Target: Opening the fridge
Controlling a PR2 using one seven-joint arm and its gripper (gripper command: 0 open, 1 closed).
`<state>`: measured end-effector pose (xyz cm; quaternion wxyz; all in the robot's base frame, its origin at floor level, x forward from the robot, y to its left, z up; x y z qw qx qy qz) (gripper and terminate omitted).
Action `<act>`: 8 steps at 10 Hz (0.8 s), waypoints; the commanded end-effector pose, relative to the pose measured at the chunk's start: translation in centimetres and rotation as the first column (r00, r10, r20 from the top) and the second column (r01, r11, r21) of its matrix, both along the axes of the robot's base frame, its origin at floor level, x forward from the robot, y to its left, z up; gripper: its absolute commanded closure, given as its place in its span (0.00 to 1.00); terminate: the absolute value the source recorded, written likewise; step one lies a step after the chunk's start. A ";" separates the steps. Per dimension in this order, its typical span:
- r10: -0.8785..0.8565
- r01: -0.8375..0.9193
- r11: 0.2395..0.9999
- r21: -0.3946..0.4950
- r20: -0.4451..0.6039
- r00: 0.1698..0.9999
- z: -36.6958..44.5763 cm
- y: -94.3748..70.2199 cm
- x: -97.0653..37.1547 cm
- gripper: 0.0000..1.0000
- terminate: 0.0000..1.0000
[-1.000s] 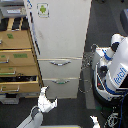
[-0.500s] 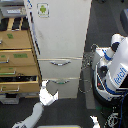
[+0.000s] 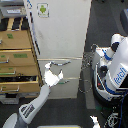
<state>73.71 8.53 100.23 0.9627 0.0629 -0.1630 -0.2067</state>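
1. Dark flooring frames the single exterior view; the fridge (image 3: 60, 45) stands tall and white in the middle, its big upper door carrying a green sticker (image 3: 43, 8) near the top, with two lower drawers beneath.
2. On the exterior view's left, just beside the fridge, sits a tan wooden cabinet (image 3: 17, 60) with drawers partly pulled out; on the right stands a white-and-blue robot body (image 3: 117, 70).
3. From the bottom of the view a grey arm (image 3: 35, 105) rises to the pincer (image 3: 52, 75), which sits in front of the lower drawers, close to the upper curved silver handle (image 3: 62, 62). Its fingers look spread, though the picture is blurry.
4. My judgement: the reach is still under way. To do it well, centre the fingers around the handle bar, press them together firmly, then pull straight outward.
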 end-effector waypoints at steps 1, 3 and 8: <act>0.109 -0.109 0.994 0.021 0.002 0.994 3.2 0.9 4.2 0.00 0.00; 0.148 -0.148 0.989 0.031 -0.018 0.989 4.4 3.0 6.4 0.00 0.00; 0.242 -0.243 0.970 -0.022 -0.045 0.969 6.7 7.7 10.4 0.00 0.00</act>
